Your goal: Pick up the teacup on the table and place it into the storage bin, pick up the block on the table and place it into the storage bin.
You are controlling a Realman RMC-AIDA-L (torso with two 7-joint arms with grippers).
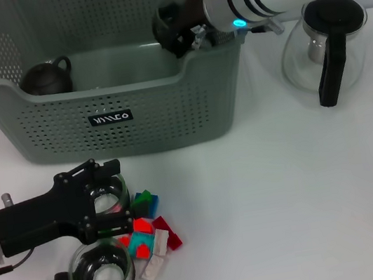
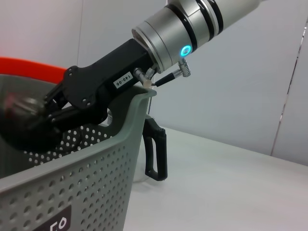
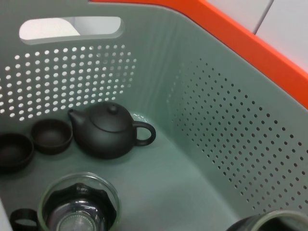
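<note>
Right end effector point(image 1: 180, 31) inside bin point(image 1: 134, 120), gripping dark teacup point(image 2: 21, 122) above floor. Left end effector point(image 1: 105, 208) open around glass cup point(image 1: 108, 195) on bench; blocks point(image 1: 151, 231) just beside, nearer left.

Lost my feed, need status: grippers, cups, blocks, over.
Right gripper over grey-green perforated storage bin, holding dark cup. Left gripper at clear glass teacup on table. Coloured blocks beside it, untouched.

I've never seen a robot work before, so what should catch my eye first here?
The big storage bin fills the back, and the right gripper reaches into it, apparently with a dark cup. In front, the left gripper sits over a glass teacup beside colourful blocks.
</note>
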